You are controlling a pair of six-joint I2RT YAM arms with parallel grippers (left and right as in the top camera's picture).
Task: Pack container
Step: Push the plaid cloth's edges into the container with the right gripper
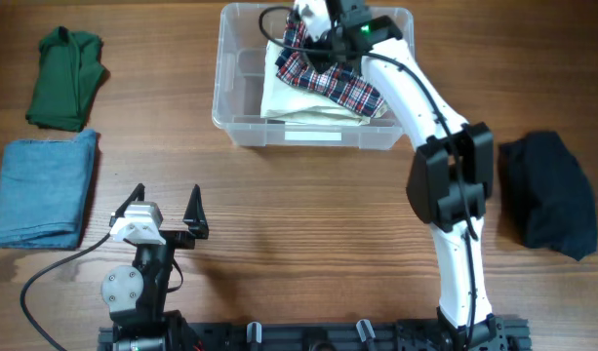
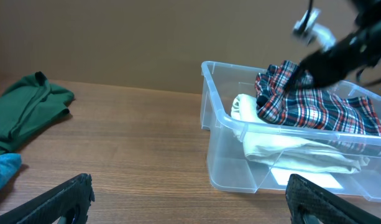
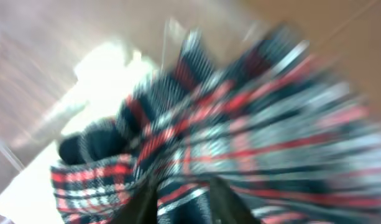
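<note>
Toward the far side of the table, a little right of centre, sits the container [image 1: 242,80], clear and colourless, its long side facing the robot. Inside it lies a folded cream cloth [image 1: 297,99], and over that a plaid garment [image 1: 355,92] in red, navy and white is draped, bunched up at its far left end.

Warm brown wood with a visible grain makes up the table [image 1: 308,224]; behind it the left wrist view shows a plain brown backdrop. A green garment [image 1: 66,78] lies at the far left, a folded blue cloth [image 1: 47,190] just nearer than it, and a black garment [image 1: 550,195] well to the right of the container.

From the near edge the right arm rises, bends at a black elbow and reaches diagonally left over the bin. Its right gripper [image 3: 181,202] is down in the bunched plaid; the wrist picture is blurred, with cloth between the dark fingers, so I cannot tell whether it grips or has let go.

Low by the near edge, the left arm is folded, and the left gripper [image 1: 167,197] points away from the base with jaws spread wide, holding nothing.
</note>
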